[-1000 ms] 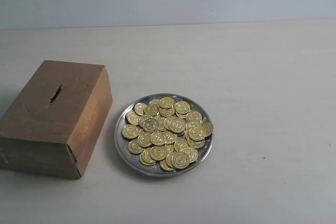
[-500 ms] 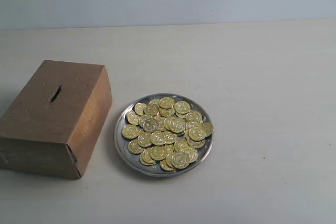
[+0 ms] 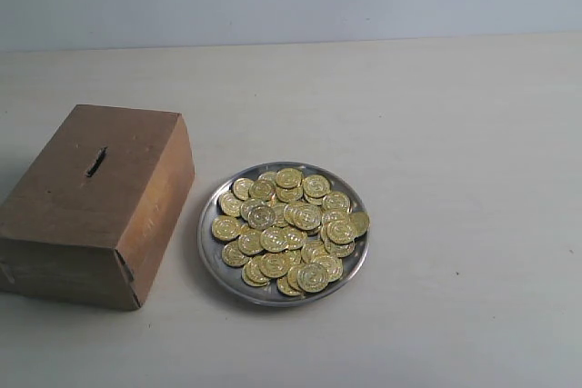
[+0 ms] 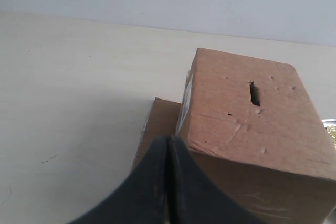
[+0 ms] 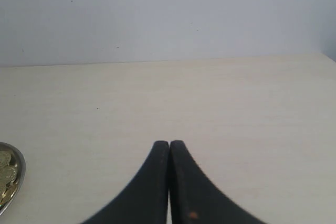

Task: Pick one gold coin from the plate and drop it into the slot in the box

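Well back from the box (image 4: 241, 114), left fingers (image 4: 154, 182) tight together, empty; right fingers (image 5: 152, 182) likewise together, empty, well away from the plate (image 5: 21, 164).

A pale cream tabletop (image 3: 455, 134) runs back to a far edge that meets a light wall. Two things lie directly on it. A brown cardboard box (image 3: 91, 197) sits toward the left side, well short of the far edge, its slit facing up. Just beside the box, on its right, rests a round silver metal plate (image 3: 205, 247), apart from it by a narrow strip of tabletop.
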You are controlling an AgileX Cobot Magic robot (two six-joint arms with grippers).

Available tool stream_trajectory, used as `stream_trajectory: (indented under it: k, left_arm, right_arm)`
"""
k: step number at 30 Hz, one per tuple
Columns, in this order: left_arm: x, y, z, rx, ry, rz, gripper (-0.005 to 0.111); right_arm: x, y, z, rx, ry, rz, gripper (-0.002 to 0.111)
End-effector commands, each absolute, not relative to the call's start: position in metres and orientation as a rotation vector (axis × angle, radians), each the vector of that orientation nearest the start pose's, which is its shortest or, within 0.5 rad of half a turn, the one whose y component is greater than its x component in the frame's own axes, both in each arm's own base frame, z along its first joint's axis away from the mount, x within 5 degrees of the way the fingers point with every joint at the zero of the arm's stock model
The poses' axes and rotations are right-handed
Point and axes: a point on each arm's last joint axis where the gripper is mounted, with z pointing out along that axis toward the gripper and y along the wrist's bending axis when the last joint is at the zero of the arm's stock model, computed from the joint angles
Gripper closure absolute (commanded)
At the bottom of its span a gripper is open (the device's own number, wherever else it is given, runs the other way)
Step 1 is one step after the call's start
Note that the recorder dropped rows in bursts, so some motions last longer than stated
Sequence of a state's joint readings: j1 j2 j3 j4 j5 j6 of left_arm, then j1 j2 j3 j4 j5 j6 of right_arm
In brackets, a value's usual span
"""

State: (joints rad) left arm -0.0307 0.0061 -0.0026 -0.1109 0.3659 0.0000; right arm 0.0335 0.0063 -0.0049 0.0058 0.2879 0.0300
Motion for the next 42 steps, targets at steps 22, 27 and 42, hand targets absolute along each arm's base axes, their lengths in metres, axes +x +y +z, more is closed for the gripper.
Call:
stream_trajectory:
  k: [22,27,42]
  left_arm:
    - [0.0529,-0.0059,0.1811,-0.022,1.842,-0.138,0.107]
    - [0.0529,-0.0059,0.1811,-0.022,1.842,-0.138,0.107]
    - [0.0529,-0.0059,0.1811,-0.022,1.842,-0.138,0.107]
  right_arm:
    - [0.0547,0.0019,0.1874,-0.005,1.769,0.048,0.108]
    - [0.0547,0.0019,0.1874,-0.005,1.769,0.048,0.108]
    - [0.0547,0.0019,0.1874,-0.005,1.769,0.048,0.108]
